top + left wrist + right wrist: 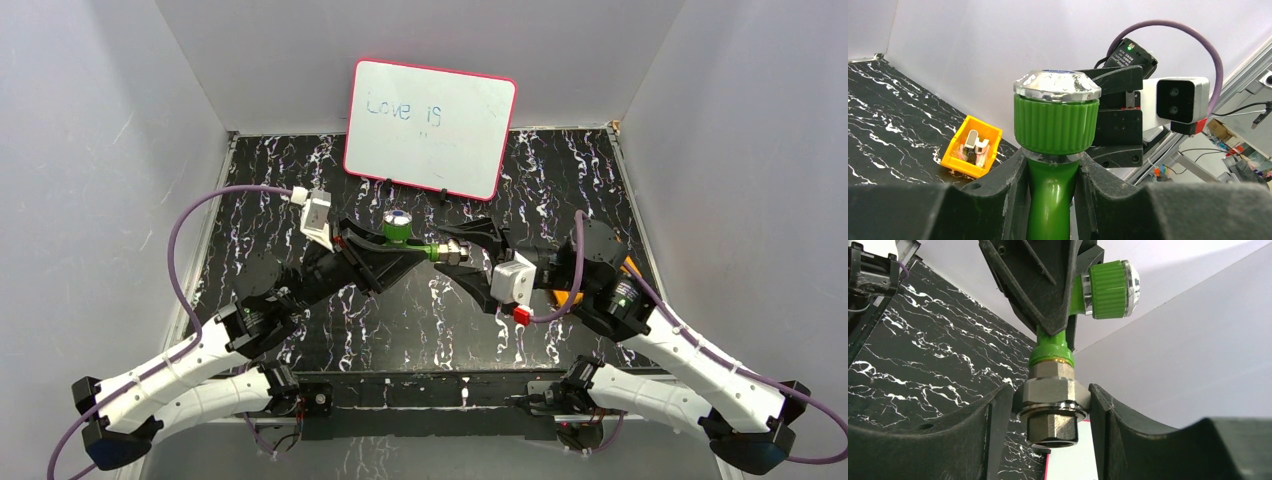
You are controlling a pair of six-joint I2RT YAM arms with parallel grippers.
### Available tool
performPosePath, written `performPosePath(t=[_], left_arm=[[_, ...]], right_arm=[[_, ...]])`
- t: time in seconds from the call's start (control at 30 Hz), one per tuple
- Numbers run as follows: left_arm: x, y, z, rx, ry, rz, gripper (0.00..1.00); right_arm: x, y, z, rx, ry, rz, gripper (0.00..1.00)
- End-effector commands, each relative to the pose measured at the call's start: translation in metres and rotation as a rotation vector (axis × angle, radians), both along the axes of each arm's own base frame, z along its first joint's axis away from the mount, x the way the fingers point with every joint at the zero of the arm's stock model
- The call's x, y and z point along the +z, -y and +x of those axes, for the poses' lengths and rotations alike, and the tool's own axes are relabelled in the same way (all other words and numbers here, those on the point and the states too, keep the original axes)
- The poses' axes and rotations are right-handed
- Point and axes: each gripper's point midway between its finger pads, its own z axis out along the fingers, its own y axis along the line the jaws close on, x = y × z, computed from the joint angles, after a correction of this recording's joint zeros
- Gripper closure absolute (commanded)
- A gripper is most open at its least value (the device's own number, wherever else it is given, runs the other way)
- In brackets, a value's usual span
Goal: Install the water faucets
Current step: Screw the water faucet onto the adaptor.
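Observation:
The green faucet (402, 236) is held in the air over the middle of the table, between both grippers. Its ribbed green knob with a silver cap (1057, 107) stands just above my left gripper (1052, 172), which is shut on the green neck below the knob. My right gripper (1052, 407) is closing on the silver hex fitting (1053, 410) at the faucet's other end. In the top view the left gripper (385, 252) and right gripper (462, 250) face each other along the faucet. In the right wrist view the knob (1113, 289) points right.
A white board with a pink rim (430, 127) leans at the back wall. An orange tray with metal pieces (971, 146) sits on the black marbled table (420, 330), at the right under the right arm (570, 297). Grey walls close the left, right and back.

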Motion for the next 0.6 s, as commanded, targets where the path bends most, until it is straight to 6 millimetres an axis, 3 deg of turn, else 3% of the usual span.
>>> performPosePath(t=[0.0, 0.17, 0.37, 0.5, 0.57], left_arm=[[0.053, -0.015, -0.012, -0.013, 0.088, -0.137, 1.0], [0.051, -0.015, -0.012, -0.01, 0.089, -0.131, 1.0], [0.054, -0.012, -0.019, -0.048, 0.127, -0.13, 1.0], [0.057, -0.01, -0.03, -0.09, 0.218, -0.109, 1.0], [0.06, -0.011, -0.036, -0.106, 0.27, -0.113, 1.0]], right_arm=[[0.035, 0.006, -0.005, 0.003, 0.049, 0.073, 0.37], [0.034, 0.004, -0.005, 0.007, 0.032, 0.069, 0.47], [0.031, 0.004, -0.002, -0.005, -0.016, 0.075, 0.76], [0.039, 0.002, -0.001, -0.009, -0.191, 0.112, 0.99], [0.041, -0.001, -0.004, 0.012, -0.284, 0.11, 1.0]])
